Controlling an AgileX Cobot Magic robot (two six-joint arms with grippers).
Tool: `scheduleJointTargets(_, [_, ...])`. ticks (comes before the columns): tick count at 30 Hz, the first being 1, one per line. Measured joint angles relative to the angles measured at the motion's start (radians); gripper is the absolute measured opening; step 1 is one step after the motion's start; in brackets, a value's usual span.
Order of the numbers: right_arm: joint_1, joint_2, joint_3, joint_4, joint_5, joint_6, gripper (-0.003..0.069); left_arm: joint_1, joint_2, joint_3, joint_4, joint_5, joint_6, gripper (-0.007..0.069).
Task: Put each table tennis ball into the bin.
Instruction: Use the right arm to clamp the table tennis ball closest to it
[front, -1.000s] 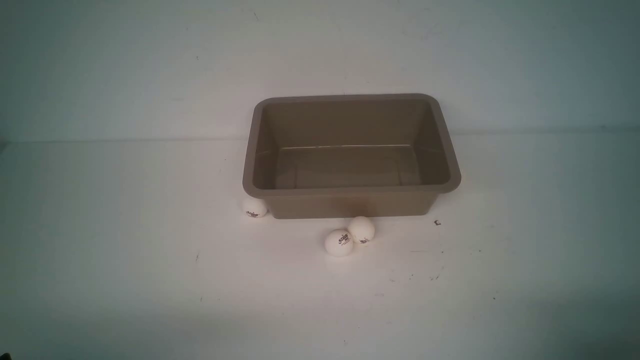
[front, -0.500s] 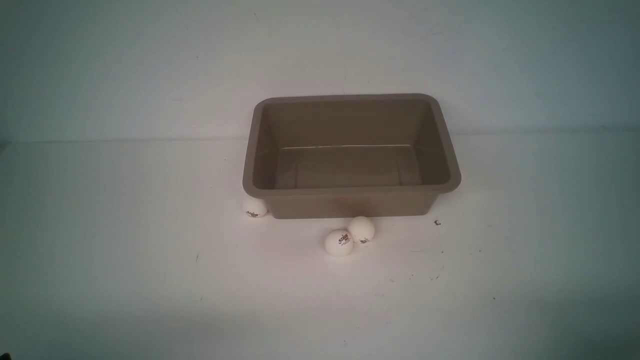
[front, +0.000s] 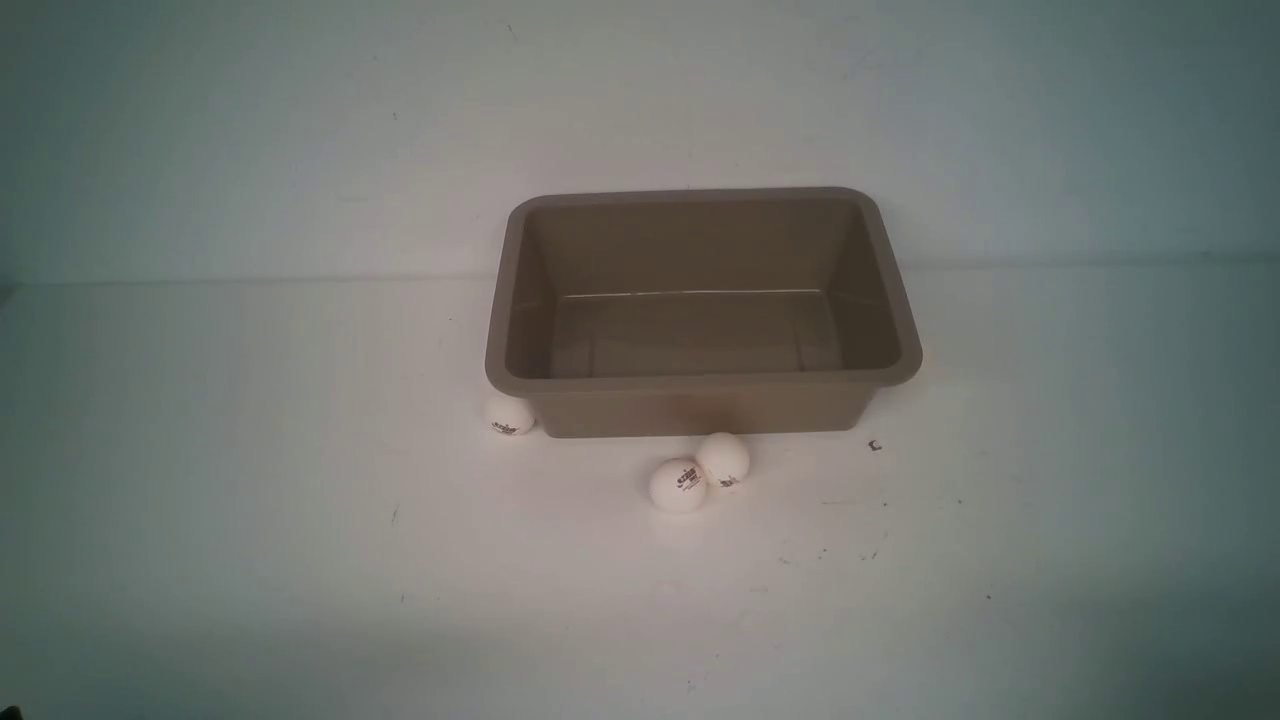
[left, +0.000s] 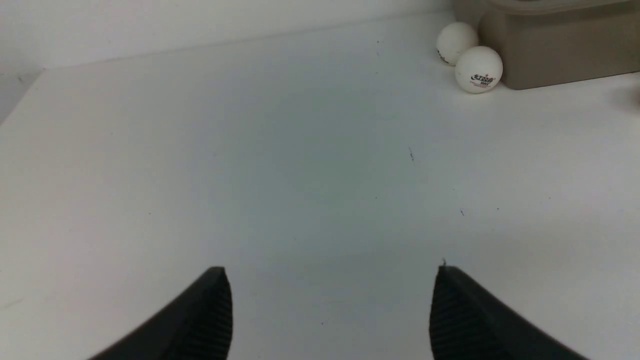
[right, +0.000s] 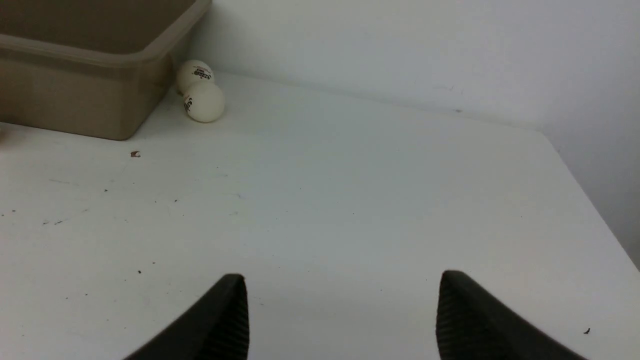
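The taupe bin (front: 700, 400) stands mid-table, with no ball visible inside. Three white table tennis balls show in the front view: one (front: 509, 415) at the bin's front left corner, and two touching ones (front: 678, 486) (front: 723, 458) before its front wall. The left wrist view shows the corner ball (left: 478, 69) and another (left: 456, 43) beside the bin (left: 560, 55). The right wrist view shows two more balls (right: 204, 101) (right: 195, 74) beside the bin (right: 80, 95). My left gripper (left: 332, 271) and right gripper (right: 342, 276) are open, empty and far from the balls. Neither shows in the front view.
The white table (front: 300, 520) runs to a white back wall (front: 300, 130). A small dark speck (front: 875, 445) lies near the bin's front right corner. The table's right edge (right: 590, 200) shows in the right wrist view.
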Motion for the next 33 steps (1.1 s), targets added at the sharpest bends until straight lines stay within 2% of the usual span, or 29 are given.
scheduleJointTargets(4, [0.000, 0.000, 0.005, 0.023, -0.041, 0.066, 0.0462, 0.000, 0.000, 0.000, 0.000, 0.000, 0.000, 0.0478])
scheduleJointTargets(8, [0.000, 0.000, -0.075, 0.032, 0.005, 0.131, 0.0462, 0.000, 0.000, 0.000, 0.000, 0.000, 0.000, 0.0478])
scheduleJointTargets(18, [0.000, 0.000, -0.454, 0.067, 0.209, 0.215, 0.0462, 0.000, 0.000, 0.000, 0.000, 0.000, 0.000, 0.0478])
scheduleJointTargets(25, [0.000, 0.000, -0.593, 0.115, 0.379, 0.218, 0.0462, 0.000, 0.000, 0.000, 0.000, 0.000, 0.000, 0.0478])
scheduleJointTargets(33, [0.000, 0.000, -0.604, 0.243, 0.402, 0.218, 0.0462, 0.000, 0.000, 0.000, 0.000, 0.000, 0.000, 0.0478])
